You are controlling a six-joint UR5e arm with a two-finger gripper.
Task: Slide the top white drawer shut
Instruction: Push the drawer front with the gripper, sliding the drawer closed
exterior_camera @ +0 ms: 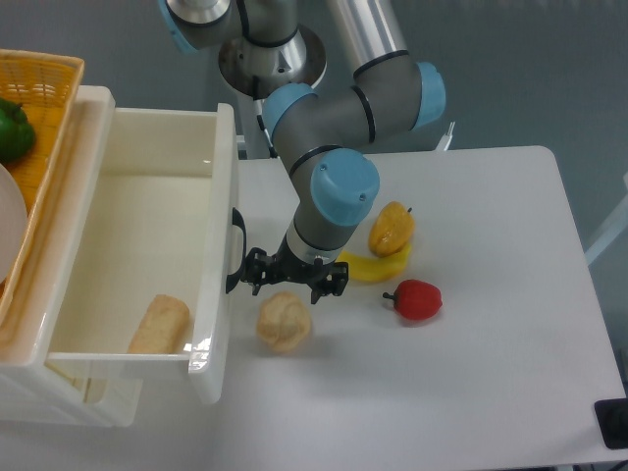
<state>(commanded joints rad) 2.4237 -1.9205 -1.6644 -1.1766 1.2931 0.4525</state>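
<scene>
1. Your top white drawer [137, 235] stands pulled well out of the cabinet at the left of the table [491, 392], its glossy front panel facing the arm and its curved black handle [235, 250] on that panel.
2. Inside the drawer you can see 1 tan bread roll [160, 325] lying near the front corner; the remaining floor of the box is bare cream plastic.
3. Your gripper [294, 277] hangs low over the table just beside the drawer front, pointing down, with its left edge close to the black handle. You cannot tell from this view whether it touches the handle.
4. The jaws look spread apart, with nothing between them.
5. A round bread bun [284, 322] lies on the table directly below and in front of the gripper, close to it but apart.
6. To the right of the arm's wrist you have a yellow pepper [391, 228], a banana [378, 266] under it, and a red pepper [417, 299] a little further out.
7. Above the cabinet at the far left sits a woven yellow basket [44, 83] holding a green pepper [14, 132].
</scene>
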